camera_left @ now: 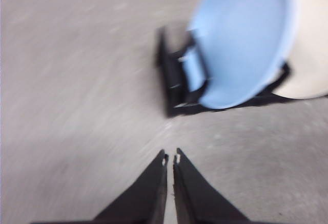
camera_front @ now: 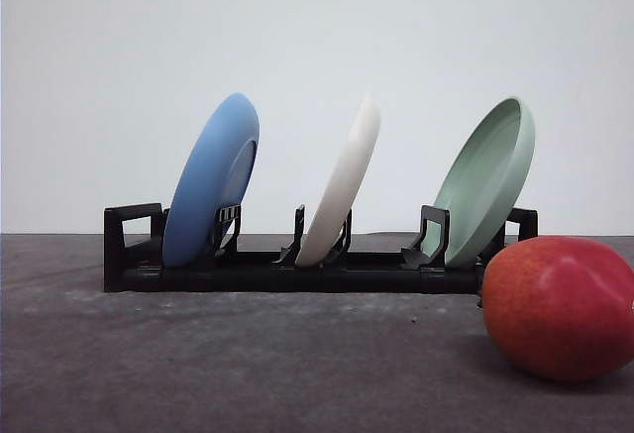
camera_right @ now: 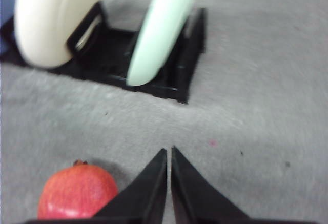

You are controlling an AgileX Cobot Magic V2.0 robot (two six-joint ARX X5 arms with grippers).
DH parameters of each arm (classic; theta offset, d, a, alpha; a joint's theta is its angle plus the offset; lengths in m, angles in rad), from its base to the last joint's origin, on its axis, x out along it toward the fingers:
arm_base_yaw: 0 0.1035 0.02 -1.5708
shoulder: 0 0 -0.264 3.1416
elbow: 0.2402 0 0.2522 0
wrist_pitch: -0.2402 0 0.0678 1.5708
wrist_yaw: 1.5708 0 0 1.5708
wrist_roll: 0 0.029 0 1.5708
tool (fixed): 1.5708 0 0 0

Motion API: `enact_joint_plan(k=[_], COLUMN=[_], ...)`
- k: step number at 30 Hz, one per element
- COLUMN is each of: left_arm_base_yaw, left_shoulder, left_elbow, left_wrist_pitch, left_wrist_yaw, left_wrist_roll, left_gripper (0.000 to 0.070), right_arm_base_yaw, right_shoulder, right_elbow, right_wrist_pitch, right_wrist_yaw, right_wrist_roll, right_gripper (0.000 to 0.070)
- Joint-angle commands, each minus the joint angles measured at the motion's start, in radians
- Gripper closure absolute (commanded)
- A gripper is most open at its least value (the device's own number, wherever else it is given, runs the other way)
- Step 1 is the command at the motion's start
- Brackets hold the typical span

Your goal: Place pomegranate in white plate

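The red pomegranate (camera_front: 560,306) lies on the dark table at the near right, in front of the rack's right end. In the right wrist view the pomegranate (camera_right: 77,192) rests just beside my right gripper (camera_right: 168,155), which is shut and holds nothing. The white plate (camera_front: 343,183) stands on edge in the middle slot of the black rack (camera_front: 297,270), and it appears again as the cream white plate (camera_right: 54,19) in the right wrist view. My left gripper (camera_left: 170,157) hovers shut and empty over the table, short of the rack's left end.
A blue plate (camera_front: 211,180) leans in the rack's left slot and a pale green plate (camera_front: 485,180) in the right slot. Grey felt table (camera_front: 248,364) stretches in front of the rack. A plain wall stands behind.
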Motion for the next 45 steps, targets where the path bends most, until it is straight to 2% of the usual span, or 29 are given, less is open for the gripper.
enact_joint_plan(k=[1, 6, 11, 12, 15, 16, 17, 23, 27, 38, 41, 45], left_arm_base_yaw=[-0.027, -0.102, -0.125, -0.126, -0.130, -0.132, -0.134, -0.177, -0.231, -0.413, -0.460, -0.517], left_shoulder=[0.018, 0.052, 0.062, 0.063, 0.060, 0.060, 0.060, 0.062, 0.084, 0.327, 0.413, 0.531], left_elbow=[0.024, 0.024, 0.024, 0.024, 0.024, 0.024, 0.024, 0.024, 0.024, 0.024, 0.027, 0.057], left_wrist_pitch=[0.032, 0.112, 0.122, 0.121, 0.122, 0.122, 0.122, 0.136, 0.191, 0.492, 0.588, 0.660], left_wrist_yaw=[0.004, 0.004, 0.005, 0.006, 0.008, 0.008, 0.008, 0.009, 0.009, -0.011, -0.038, -0.076], left_wrist_roll=[0.112, 0.231, 0.235, 0.235, 0.223, 0.216, 0.209, 0.198, 0.199, 0.181, 0.148, 0.144], left_gripper=[0.0697, 0.0697, 0.0681, 0.0652, 0.0364, 0.0317, 0.0300, 0.0311, 0.0311, 0.0311, 0.0311, 0.0311], right_arm_base_yaw=[0.033, 0.116, 0.153, 0.154, 0.156, 0.157, 0.158, 0.160, 0.160, 0.160, 0.160, 0.160], right_shoulder=[0.004, 0.001, 0.001, 0.001, 0.001, 0.001, 0.001, -0.005, -0.027, -0.054, -0.054, -0.054], right_elbow=[0.015, 0.015, 0.015, 0.015, 0.015, 0.015, 0.015, 0.015, 0.015, 0.015, 0.015, 0.015], right_wrist_pitch=[0.021, 0.032, 0.032, 0.032, 0.032, 0.033, 0.033, 0.032, 0.032, 0.032, 0.033, 0.033], right_wrist_yaw=[0.012, 0.020, 0.019, 0.019, 0.019, 0.019, 0.019, 0.019, 0.020, 0.020, 0.022, 0.027], right_wrist_roll=[-0.059, -0.149, -0.161, -0.161, -0.160, -0.160, -0.160, -0.148, -0.137, -0.134, -0.134, -0.134], right_gripper=[0.0694, 0.0694, 0.0685, 0.0667, 0.0397, 0.0348, 0.0326, 0.0327, 0.0327, 0.0327, 0.0327, 0.0327])
